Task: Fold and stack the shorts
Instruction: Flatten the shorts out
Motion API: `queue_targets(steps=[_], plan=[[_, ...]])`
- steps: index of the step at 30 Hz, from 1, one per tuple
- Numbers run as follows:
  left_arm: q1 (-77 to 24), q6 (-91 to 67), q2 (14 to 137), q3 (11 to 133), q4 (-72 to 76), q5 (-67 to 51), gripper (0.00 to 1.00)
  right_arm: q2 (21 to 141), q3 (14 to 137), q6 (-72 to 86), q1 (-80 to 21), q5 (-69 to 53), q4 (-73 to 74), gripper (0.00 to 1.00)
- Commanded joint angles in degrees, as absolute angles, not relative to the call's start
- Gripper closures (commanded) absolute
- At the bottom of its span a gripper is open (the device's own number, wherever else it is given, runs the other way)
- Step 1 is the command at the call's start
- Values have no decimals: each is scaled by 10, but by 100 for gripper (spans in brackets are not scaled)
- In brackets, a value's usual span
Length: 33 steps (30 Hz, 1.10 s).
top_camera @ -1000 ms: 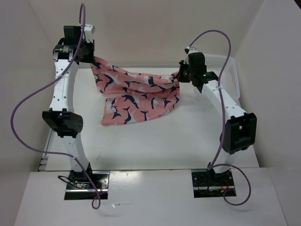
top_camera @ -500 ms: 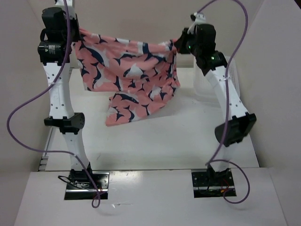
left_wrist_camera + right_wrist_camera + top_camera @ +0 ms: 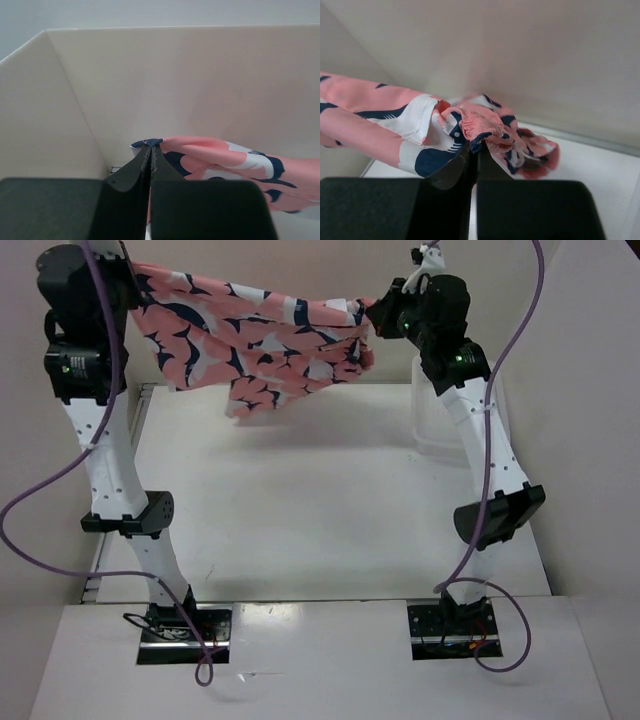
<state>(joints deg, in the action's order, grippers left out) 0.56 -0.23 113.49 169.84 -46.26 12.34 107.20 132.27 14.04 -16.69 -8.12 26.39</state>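
- The left pincer (image 3: 151, 146) is pressed together on a corner of the shorts (image 3: 260, 345). The left wrist view shows the fabric nipped between the tips. Over the last second this arm has climbed from mid-height to the top left of the overhead view, taking its corner up with it.
- A second ago the shorts sagged onto the desk (image 3: 300, 520) with their lower half lying there. Now they hang stretched between the two arms, high at the back and well clear of the desk. One loose leg droops on the left side of the span.
- The right pincer (image 3: 474, 146) is also clamped shut, on a bunched, gathered edge of the shorts, and has risen alongside the left.
- The white basket (image 3: 432, 435) stands on the desk below the right arm, apart from the cloth.
- As I read it, this lift is meant to shake the garment open. No fold has been made yet, so the shorts would next have to be laid down flat.
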Motion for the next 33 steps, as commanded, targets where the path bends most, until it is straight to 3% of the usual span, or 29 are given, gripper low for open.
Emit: queue_targets(steps=[1,6,10,11,13,15,20,26,30,32,33], plan=[[11,0,1111,1700,-543,50,100,1021,1207,139,-166,-109,263,100],[4,0,1108,1611,-691,-65,100,917,926,106,-166,-128,249,100],[-3,0,1030,1353,-687,-109,100,823,754,56,-166,-141,236,100],[-10,0,1005,1221,-669,-92,100,811,707,32,-166,-141,236,100],[-38,0,934,1107,-632,-58,100,781,660,5,-166,-132,249,100],[-52,0,896,1006,-650,-26,100,766,643,-36,-166,-125,263,100],[-59,0,879,941,-745,-42,100,765,637,-104,-182,-146,344,100],[-78,0,806,835,-745,35,100,765,616,-241,-273,-146,446,100],[-105,0,767,768,-745,88,100,779,610,-267,-279,-133,454,100],[-119,0,756,747,-745,101,100,785,604,-290,-300,-112,466,96],[-119,0,756,738,-745,106,100,790,599,-298,-308,-102,472,85]])
